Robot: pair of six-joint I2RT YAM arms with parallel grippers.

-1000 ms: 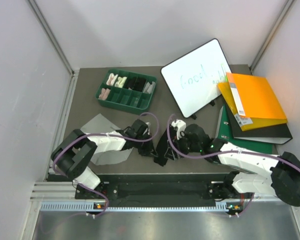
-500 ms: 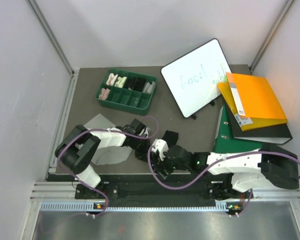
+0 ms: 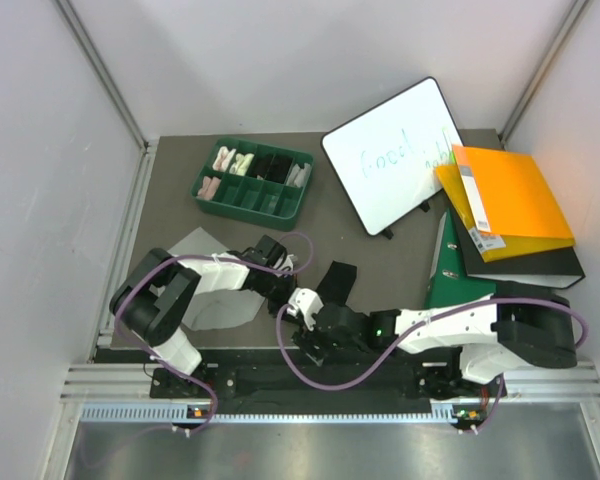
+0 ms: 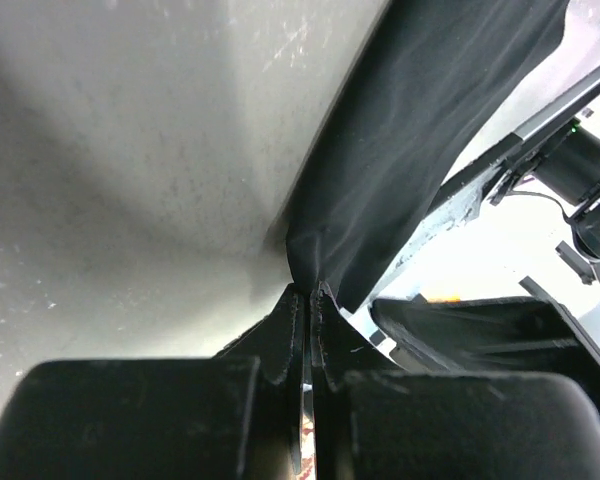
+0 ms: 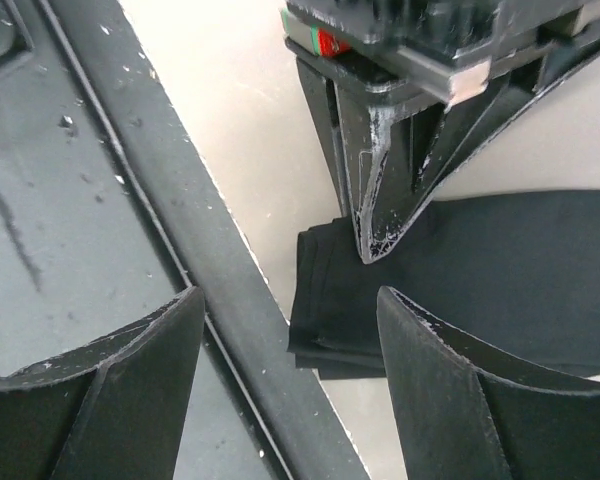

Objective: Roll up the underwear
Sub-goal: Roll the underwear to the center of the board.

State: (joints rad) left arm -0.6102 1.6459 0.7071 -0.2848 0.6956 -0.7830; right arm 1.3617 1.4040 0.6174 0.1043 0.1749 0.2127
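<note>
the dark grey table (image 3: 400, 250) carries a whiteboard (image 3: 390, 155) at the far middle. on the right lie an orange folder (image 3: 510, 200), a black folder (image 3: 545, 268) under it and a green folder (image 3: 460, 282) nearest. a green tray (image 3: 285, 205) sits at the far left with small cloth rolls (image 3: 230, 160) in its far compartments.

the grey underwear (image 3: 218, 312) lies flat at the near left, partly covered by the left arm. the black underwear (image 3: 335, 278) lies near the middle of the table, just right of the grey one, close to the near edge. in the right wrist view it shows as a folded dark sheet (image 5: 500, 270) beside the black rail (image 5: 230, 290) of the table edge.

the left gripper (image 4: 305, 295) has its jaws pressed together on a pinch of the black underwear's left edge. the right gripper (image 5: 288, 305) hangs just near of that edge, jaws spread wide and holding nothing.
</note>
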